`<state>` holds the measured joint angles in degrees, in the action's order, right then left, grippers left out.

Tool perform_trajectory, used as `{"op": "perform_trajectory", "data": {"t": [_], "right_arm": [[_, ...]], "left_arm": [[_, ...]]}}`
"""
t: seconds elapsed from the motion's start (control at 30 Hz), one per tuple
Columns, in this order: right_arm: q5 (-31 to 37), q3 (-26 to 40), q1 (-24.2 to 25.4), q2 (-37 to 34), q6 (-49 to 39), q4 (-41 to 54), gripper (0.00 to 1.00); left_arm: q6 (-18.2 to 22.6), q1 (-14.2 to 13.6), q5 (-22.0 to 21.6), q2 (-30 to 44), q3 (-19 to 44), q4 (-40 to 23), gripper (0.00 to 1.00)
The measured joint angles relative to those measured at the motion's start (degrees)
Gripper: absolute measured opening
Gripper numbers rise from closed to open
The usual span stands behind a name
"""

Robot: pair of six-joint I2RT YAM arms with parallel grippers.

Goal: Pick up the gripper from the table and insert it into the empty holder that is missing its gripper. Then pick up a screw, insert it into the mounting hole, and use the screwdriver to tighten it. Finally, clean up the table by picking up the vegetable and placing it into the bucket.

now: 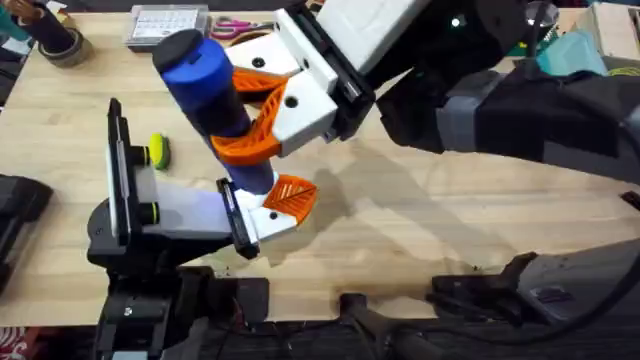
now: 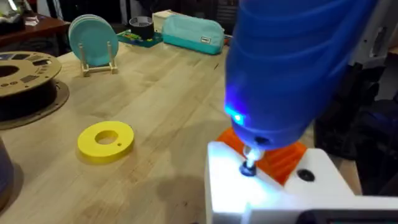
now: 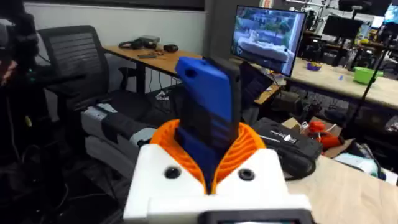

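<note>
My right gripper [image 1: 258, 118] reaches in from the upper right and is shut on the blue screwdriver [image 1: 205, 85], whose body stands between its orange pads [image 3: 249, 146]. The bit points down onto a screw [image 2: 249, 168] in the white holder [image 2: 267, 193] of my left gripper [image 1: 185, 190], which is closed. The orange gripper [image 1: 291, 196] sits in that holder. A blue light glows at the screwdriver's nose [image 2: 236, 117]. A yellow ring-shaped vegetable [image 2: 106, 140] lies on the table [image 1: 420, 220] beside the left jaws. I cannot tell if the dark rounded shape [image 2: 4, 177] is the bucket.
A brown filament spool [image 2: 25, 81], teal plates in a wooden rack [image 2: 93, 38] and a teal pouch [image 2: 186, 31] stand along the far side. A tape roll [image 1: 60, 45], a clear plastic case of small parts and scissors [image 1: 235, 27] lie at the back edge.
</note>
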<state>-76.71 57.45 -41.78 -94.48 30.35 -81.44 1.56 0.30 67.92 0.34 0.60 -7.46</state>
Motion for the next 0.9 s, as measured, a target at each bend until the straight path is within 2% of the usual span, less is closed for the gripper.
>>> {"op": "perform_trajectory", "data": {"t": [0.53, 0.9], "right_arm": [[-0.02, -0.09, -0.11, 0.0, -0.33, 1.71, 0.025], [2.05, -2.05, -0.11, 0.0, -1.01, -1.06, 0.025]], "left_arm": [[0.0, 0.0, 0.02, 0.0, 0.0, 0.0, 0.003], [-0.04, 0.0, -0.04, 0.02, 0.0, -0.02, 0.003]]}}
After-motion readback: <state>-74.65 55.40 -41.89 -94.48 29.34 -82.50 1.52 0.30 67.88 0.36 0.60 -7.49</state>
